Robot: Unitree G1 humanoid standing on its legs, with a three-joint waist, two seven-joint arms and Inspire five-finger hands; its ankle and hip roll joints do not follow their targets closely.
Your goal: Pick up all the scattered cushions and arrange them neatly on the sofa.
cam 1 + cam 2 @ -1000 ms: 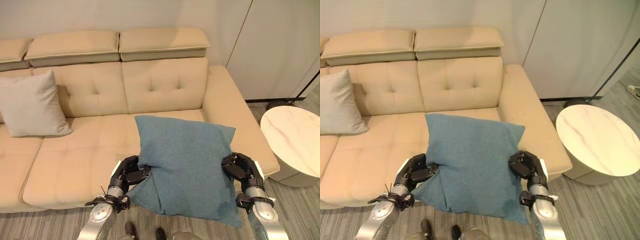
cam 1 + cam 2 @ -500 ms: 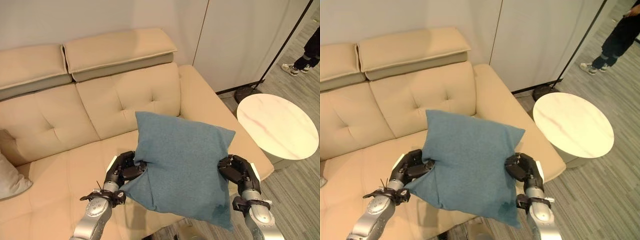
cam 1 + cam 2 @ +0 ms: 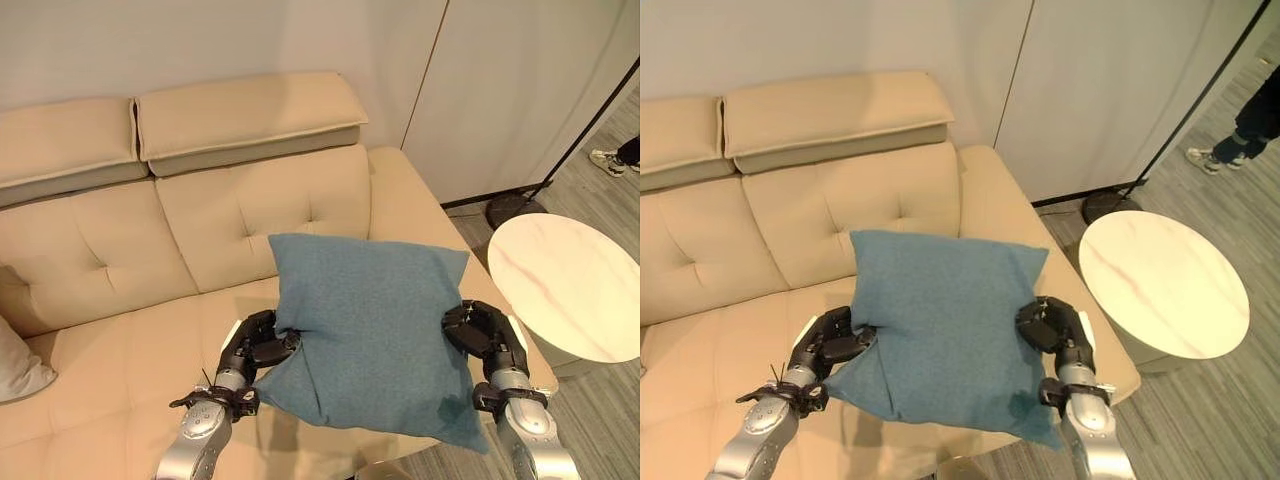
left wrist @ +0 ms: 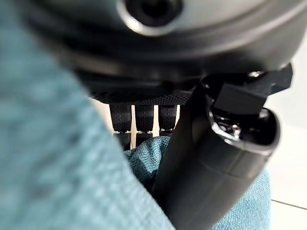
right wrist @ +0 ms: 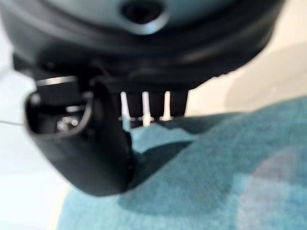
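Left eye view: a blue cushion [image 3: 375,335], square, of coarse woven cloth with pointed corners, is held in the air above the seat of the sofa [image 3: 120,250], near the sofa's right arm. The left hand [image 3: 255,350] has its fingers curled into the cushion's left edge, bunching the cloth there; the right hand [image 3: 480,335] is clamped on the right edge. In each wrist view the thumb lies over blue fabric with the fingers wrapped behind it. The cushion hides most of the seat in front of the right backrest section. The sofa is beige and smooth, with button-tufted back panels and two padded headrests above them. A pale grey cushion [image 3: 18,365] shows one corner on the seat at the sofa's far left, well apart from the blue one. Right of the sofa's arm stands a round side table [image 3: 575,290] with a white, faintly veined marble-like top. Behind the table a thin dark pole [image 3: 585,125] leans up from a round dark base on the grey plank floor, and a person's shoe [image 3: 607,160] and trouser leg show beyond it. White wall panels rise behind.
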